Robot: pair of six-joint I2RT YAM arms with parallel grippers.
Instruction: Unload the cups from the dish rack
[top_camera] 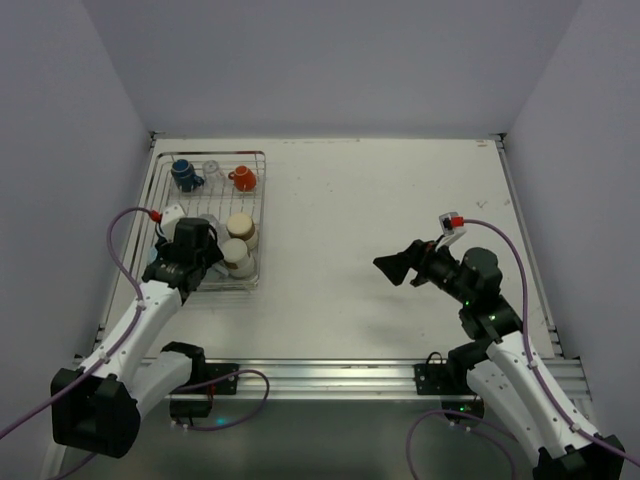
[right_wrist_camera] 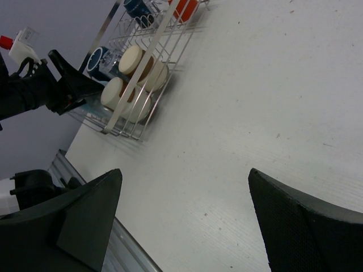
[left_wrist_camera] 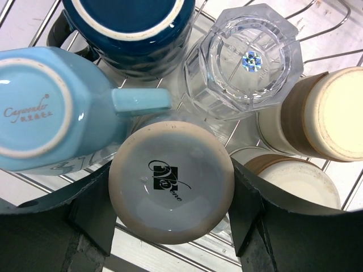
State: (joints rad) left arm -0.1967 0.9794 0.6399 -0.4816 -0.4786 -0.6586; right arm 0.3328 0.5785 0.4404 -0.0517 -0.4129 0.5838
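The silver wire dish rack [top_camera: 263,215] stands at the table's left. At its far end are a dark blue mug [top_camera: 184,175], a clear glass [top_camera: 211,168] and an orange-red mug [top_camera: 243,178]; two cream cups [top_camera: 240,228] lie nearer. My left gripper [left_wrist_camera: 170,198] is over the rack's near left part, its fingers pressed on both sides of an upturned grey cup [left_wrist_camera: 170,181] with a black logo on its base. Round that cup are a light blue mug [left_wrist_camera: 39,107], a dark blue mug [left_wrist_camera: 130,28], a clear glass [left_wrist_camera: 249,59] and a cream cup [left_wrist_camera: 334,113]. My right gripper [right_wrist_camera: 184,187] is open and empty.
The right gripper [top_camera: 392,265] hangs above bare table right of centre, pointing left toward the rack [right_wrist_camera: 136,73]. Grey walls close in the table on three sides. An aluminium rail [top_camera: 330,375] runs along the near edge.
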